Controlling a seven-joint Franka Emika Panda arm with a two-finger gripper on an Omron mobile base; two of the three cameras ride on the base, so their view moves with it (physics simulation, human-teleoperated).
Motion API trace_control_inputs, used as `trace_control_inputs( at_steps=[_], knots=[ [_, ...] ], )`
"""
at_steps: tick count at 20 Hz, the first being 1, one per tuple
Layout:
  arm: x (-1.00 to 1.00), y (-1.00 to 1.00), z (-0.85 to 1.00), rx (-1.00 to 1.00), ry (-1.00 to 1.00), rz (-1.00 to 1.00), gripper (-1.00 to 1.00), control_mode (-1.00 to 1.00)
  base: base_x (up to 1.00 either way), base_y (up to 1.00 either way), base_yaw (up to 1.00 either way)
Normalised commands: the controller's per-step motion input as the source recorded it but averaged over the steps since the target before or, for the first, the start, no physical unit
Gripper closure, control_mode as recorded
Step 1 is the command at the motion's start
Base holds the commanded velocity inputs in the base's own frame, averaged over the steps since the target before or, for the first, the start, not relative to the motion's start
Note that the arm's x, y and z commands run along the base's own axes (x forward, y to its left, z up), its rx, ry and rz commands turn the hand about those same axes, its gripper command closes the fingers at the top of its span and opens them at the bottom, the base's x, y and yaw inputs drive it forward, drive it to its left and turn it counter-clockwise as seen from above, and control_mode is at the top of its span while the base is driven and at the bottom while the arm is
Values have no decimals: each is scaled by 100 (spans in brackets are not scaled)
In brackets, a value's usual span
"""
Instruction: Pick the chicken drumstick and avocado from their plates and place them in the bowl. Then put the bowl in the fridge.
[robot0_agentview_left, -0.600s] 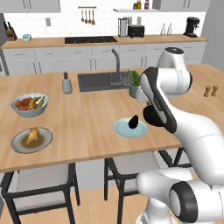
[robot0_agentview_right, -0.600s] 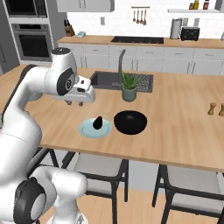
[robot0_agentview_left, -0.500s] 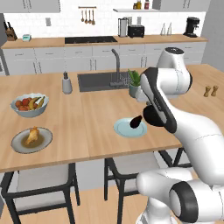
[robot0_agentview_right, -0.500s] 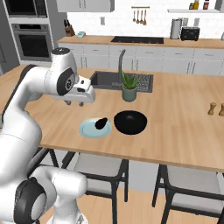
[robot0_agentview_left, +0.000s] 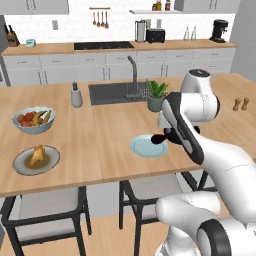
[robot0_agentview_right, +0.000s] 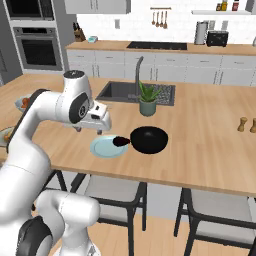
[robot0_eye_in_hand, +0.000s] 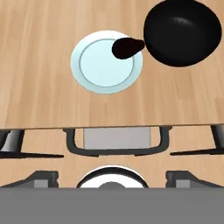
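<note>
The avocado (robot0_eye_in_hand: 127, 47) lies on the rim of the pale blue plate (robot0_eye_in_hand: 106, 61), touching the empty black bowl (robot0_eye_in_hand: 182, 31) on the desk (robot0_agentview_left: 95, 140). The drumstick (robot0_agentview_left: 36, 155) sits on its grey plate (robot0_agentview_left: 36, 160). The gripper's jaws stand wide, holding nothing.

Avocado (robot0_eye_in_hand: 127, 47) on rim of plate (robot0_eye_in_hand: 106, 61), touching bowl (robot0_eye_in_hand: 182, 31) beside it; drumstick (robot0_agentview_left: 36, 155) on far plate (robot0_agentview_left: 36, 160).

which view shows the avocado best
The hand view: it looks straight down on the avocado, dark against the pale plate, at the rim nearest the bowl. The right base view shows it small; in the left base view it is small too.
</note>
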Motion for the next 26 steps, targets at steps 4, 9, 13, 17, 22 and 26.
trace_control_inputs(
  at_steps=[4,9,13,17,22,26],
  knots=[
    [72,3,-58,0,0,-40,-100,-100,0,0,0],
    [92,0,-31,0,0,-46,-100,-100,0,0,0],
    [89,-4,-1,5,0,-36,-100,-100,0,0,0],
    [83,-15,-3,13,0,-22,-100,-100,0,0,0],
    [50,-2,-8,15,0,-7,-100,-100,0,0,0],
    [31,3,-40,6,0,-11,-100,-100,0,0,0]
  ],
)
